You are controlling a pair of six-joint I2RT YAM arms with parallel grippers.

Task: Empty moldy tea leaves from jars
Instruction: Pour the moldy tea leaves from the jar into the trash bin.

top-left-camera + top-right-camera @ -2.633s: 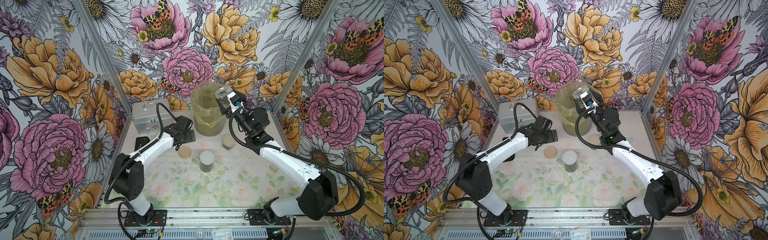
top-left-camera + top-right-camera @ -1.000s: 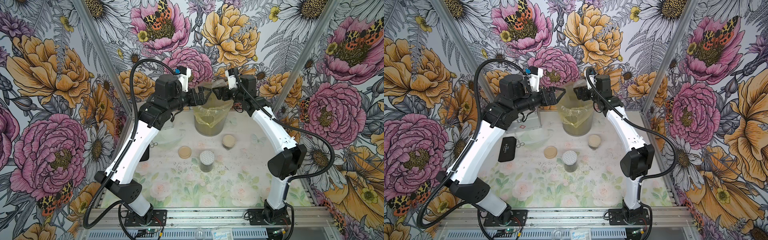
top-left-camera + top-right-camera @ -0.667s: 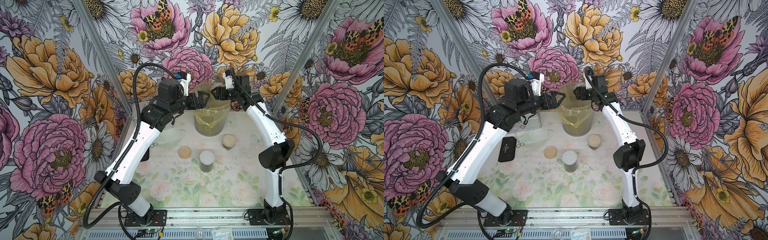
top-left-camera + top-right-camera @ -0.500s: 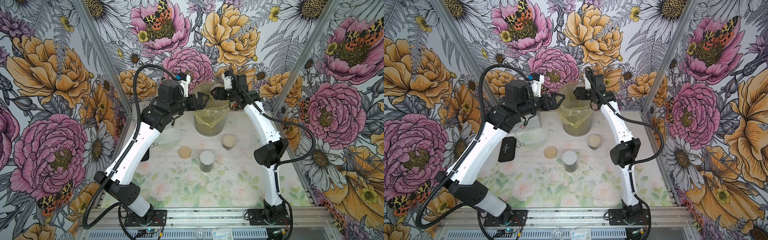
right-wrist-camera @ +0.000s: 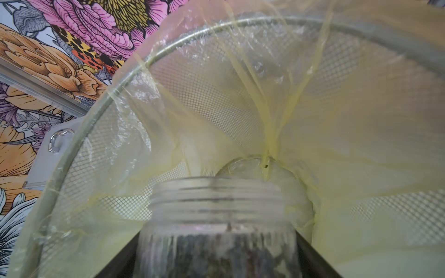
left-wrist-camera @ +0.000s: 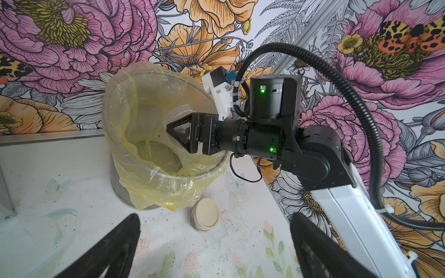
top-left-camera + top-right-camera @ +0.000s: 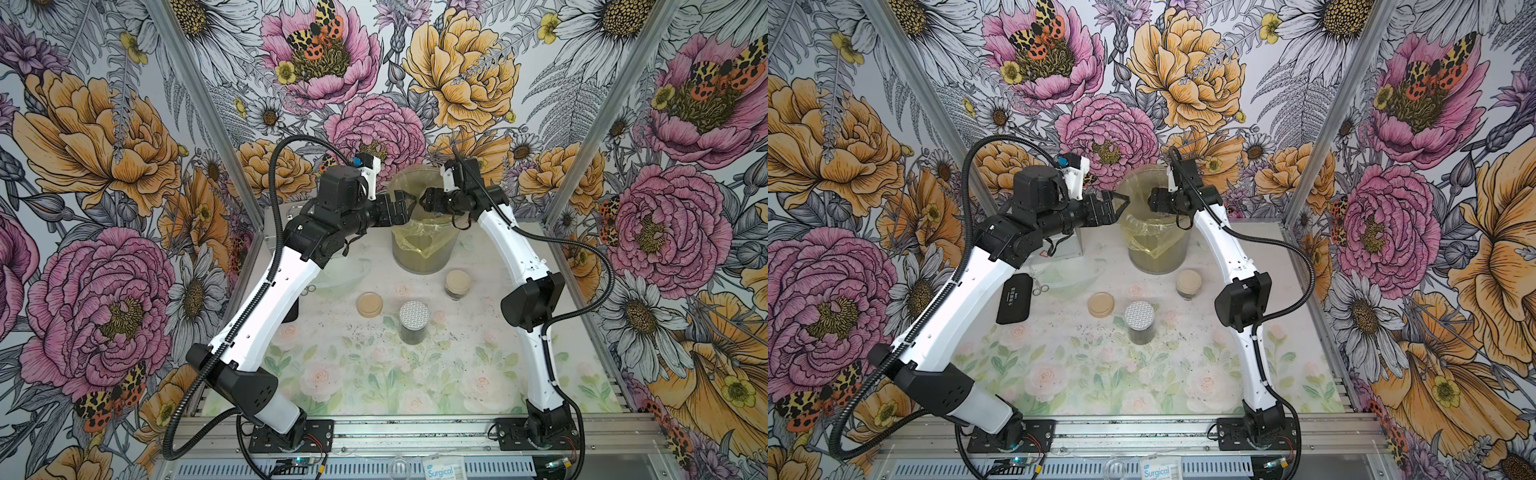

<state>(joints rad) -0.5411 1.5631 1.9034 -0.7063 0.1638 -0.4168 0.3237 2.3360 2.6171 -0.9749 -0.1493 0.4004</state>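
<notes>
- The right gripper (image 6: 178,131) is clamped on an open jar (image 5: 216,216), one finger on each side of the glass.
- That jar has no lid; in the right wrist view its threaded mouth points into the bin (image 7: 424,257).
- The tea leaves (image 5: 216,255) sit as a dark mass inside the held jar, behind the neck; none shows at the mouth.
- In both top views the right gripper (image 7: 428,199) reaches sideways over the bin's rim from the right.
- The bin is lined with a yellow bag (image 6: 149,185) that hangs over its front edge.
- The left gripper (image 7: 402,208) has its jaws wide apart and holds nothing. It hovers at the bin's left rim, facing the right gripper, with a gap between the two.
- A silver-lid jar (image 7: 413,318) stands upright on the table (image 7: 374,374) in front of the bin, dark contents showing through the glass.
- A tan-lid jar (image 7: 458,282) stands upright nearer the bin, to the right of the silver-lid jar.
- A loose tan lid (image 7: 369,303) lies flat just left of the silver-lid jar, not touching it.
- Dark crumbs (image 7: 1100,330) are scattered on the table around the silver-lid jar.
- A black pouch (image 7: 1014,300) lies at the table's left edge.
</notes>
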